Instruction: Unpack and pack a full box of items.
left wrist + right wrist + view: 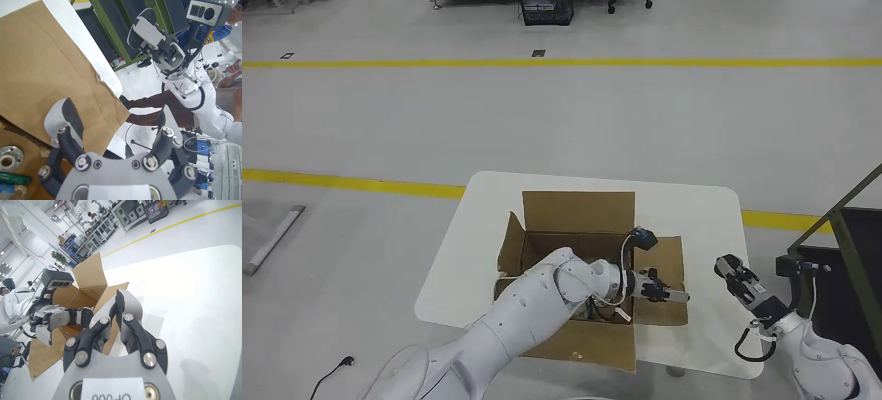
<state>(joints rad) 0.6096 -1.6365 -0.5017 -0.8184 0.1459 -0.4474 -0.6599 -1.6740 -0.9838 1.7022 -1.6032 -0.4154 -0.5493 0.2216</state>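
The left arm reaches from the near side across the open cardboard box, forearm lying low over the box's mouth. Its wrist is turned so that the left gripper points outward over the box's right-hand side flap. The fingers are spread wide and hold nothing, one above the flap's brown surface and the other past its torn edge.

The box sits in the middle of the white table with all four flaps folded out. Inside it, close behind the left gripper, lie a round metal flange and a green object whose kind I cannot tell.

The right arm comes up at the table's near right corner, just beside the box but apart from it. The right gripper hangs above bare tabletop, aimed toward the box, its fingers drawn nearly together with nothing between them.
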